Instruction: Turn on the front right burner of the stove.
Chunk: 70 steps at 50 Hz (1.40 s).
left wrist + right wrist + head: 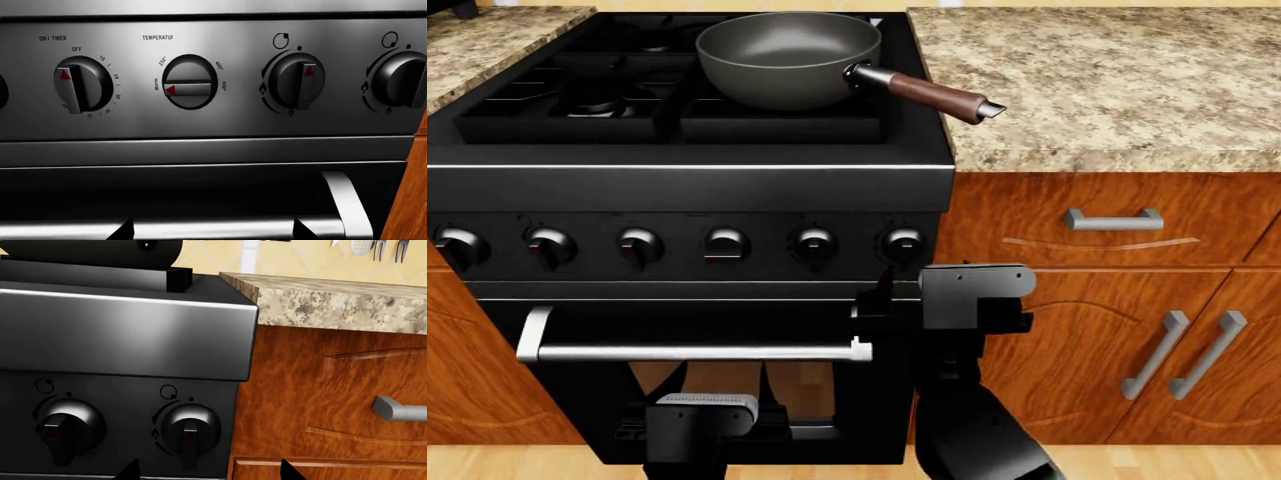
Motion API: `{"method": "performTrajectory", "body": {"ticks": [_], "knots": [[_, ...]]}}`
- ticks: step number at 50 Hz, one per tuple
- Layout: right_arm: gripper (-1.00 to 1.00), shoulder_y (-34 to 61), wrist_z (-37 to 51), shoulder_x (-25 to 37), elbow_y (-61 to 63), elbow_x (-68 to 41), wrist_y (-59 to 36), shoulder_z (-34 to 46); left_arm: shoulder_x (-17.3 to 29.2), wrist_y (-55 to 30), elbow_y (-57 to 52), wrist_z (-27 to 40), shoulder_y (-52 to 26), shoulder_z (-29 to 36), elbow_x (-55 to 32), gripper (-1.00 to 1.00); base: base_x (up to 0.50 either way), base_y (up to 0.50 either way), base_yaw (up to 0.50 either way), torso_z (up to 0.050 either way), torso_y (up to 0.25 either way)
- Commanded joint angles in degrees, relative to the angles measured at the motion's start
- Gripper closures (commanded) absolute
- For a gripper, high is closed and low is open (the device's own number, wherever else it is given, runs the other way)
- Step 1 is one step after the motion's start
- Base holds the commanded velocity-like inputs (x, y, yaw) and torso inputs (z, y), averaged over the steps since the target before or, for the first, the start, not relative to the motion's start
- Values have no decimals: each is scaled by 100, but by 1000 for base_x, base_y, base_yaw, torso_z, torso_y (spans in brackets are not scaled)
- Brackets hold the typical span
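Sitting on the front right burner point(781, 115) — a pan point(787, 58).

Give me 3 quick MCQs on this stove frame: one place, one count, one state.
1. Where does the pan sit?
A. On the stove's right-hand grates
B. On the countertop
C. On the floor

2. How many knobs on the stove front in the head view?
A. Four
B. Six
C. Eight

3. How is the temperature knob set?
A. At Warm
B. At 450
C. At 250

Key: 1 A, the pan rests on the grates with its handle over the countertop; 2 B, six show in a row; 3 A, its red marker points at Warm.
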<state>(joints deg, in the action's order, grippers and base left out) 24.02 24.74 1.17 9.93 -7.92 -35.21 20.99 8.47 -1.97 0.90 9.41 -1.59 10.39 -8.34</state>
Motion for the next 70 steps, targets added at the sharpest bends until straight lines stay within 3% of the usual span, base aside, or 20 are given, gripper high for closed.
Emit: {"method": "performTrajectory", "body": {"ticks": [1, 20, 47, 62, 70], "knots": [[-100, 648, 388, -36, -884, -319, 229, 310, 36, -12, 15, 45, -15, 48, -36, -100, 0, 0, 0, 0, 0], [-100, 1489, 782, -38, -2700, -828, 933, 789, 93, 15, 9, 94, -16, 113, -107, -100, 0, 0, 0, 0, 0], [-100, 1981, 907, -69, -4290, -1468, 1859, 1550, 158, 22, 35, 186, -46, 204, -168, -100, 0, 0, 0, 0, 0], [-100, 2562, 1040, -101, -5465, -2385, 2754, 2438, 195, 3, 21, 229, -48, 248, -203, -100, 0, 0, 0, 0, 0], [-100, 2621, 1195, -32, -5476, -2638, 2859, 2730, 213, 12, 28, 248, -54, 270, -226, -100, 0, 0, 0, 0, 0]]}}
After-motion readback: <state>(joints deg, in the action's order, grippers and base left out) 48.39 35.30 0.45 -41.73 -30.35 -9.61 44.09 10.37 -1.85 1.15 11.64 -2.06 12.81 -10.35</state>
